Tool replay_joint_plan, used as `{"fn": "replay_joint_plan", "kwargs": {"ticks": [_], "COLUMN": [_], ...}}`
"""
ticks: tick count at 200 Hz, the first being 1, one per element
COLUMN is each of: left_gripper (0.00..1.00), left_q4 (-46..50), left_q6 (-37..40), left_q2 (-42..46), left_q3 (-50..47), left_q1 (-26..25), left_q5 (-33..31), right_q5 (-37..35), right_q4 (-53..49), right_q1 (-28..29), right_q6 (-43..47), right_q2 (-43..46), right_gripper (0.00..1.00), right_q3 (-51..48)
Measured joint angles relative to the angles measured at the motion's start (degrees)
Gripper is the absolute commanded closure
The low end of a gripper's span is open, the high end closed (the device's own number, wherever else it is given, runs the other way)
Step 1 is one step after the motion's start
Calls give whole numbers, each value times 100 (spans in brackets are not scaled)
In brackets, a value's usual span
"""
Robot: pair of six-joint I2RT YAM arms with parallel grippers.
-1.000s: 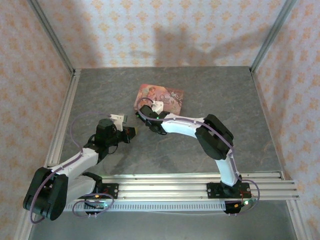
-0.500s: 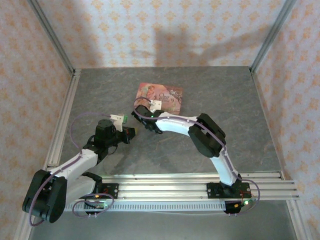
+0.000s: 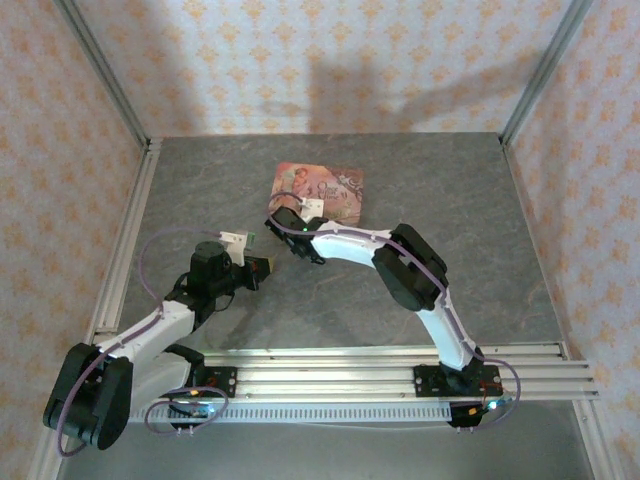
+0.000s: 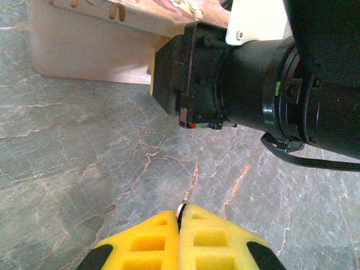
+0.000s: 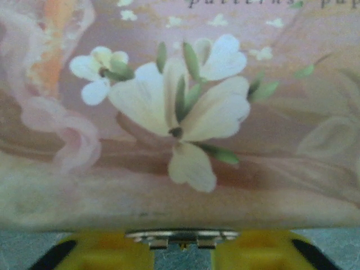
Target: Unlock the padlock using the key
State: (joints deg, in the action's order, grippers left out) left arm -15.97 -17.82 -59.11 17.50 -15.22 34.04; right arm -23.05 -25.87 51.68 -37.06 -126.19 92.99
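My left gripper [image 4: 181, 211] is shut on the key [image 4: 191, 180], whose thin pale blade sticks out forward well above the table. In the top view this gripper [image 3: 262, 266] sits just left of my right gripper [image 3: 283, 222], which is pressed against the front of the pink box [image 3: 325, 188]. In the right wrist view, the right gripper [image 5: 183, 250] has a yellow finger on each side of a gap where the grey tabletop shows. The padlock hangs under the box's metal hasp [image 5: 183, 235] and is mostly hidden.
The pink box's flowered lid [image 5: 180, 112] rises close in front of the right fingers. My right arm's black wrist housing [image 4: 253, 84] looms just ahead of the key, with the box's side wall [image 4: 84, 50] to its left. Grey stone tabletop [image 3: 470, 220] lies open to the right.
My right gripper has slid left along the box's front edge, and the box has shifted a little with it. The left gripper has barely moved.
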Motion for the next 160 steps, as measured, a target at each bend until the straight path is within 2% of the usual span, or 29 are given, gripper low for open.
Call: {"fn": "replay_joint_plan", "kwargs": {"ticks": [49,84,120,160], "left_gripper": [100,100,100,100], "left_q4": [0,0,-15,-433], "left_q6": [22,42,31,-72], "left_q2": [0,-9,-144,-468], "left_q3": [0,0,0,2], "left_q1": [0,0,0,-11], "left_q5": [0,20,149,350], "right_q5": [234,778,1790,2771], "right_q4": [293,610,737,658], "right_q1": [-92,-221,-446,-629], "right_q6": [240,461,680,765], "right_q2": [26,352,949,1421], "right_gripper": [100,100,100,100], "right_q3": [-63,-492,-1119,-1226]}}
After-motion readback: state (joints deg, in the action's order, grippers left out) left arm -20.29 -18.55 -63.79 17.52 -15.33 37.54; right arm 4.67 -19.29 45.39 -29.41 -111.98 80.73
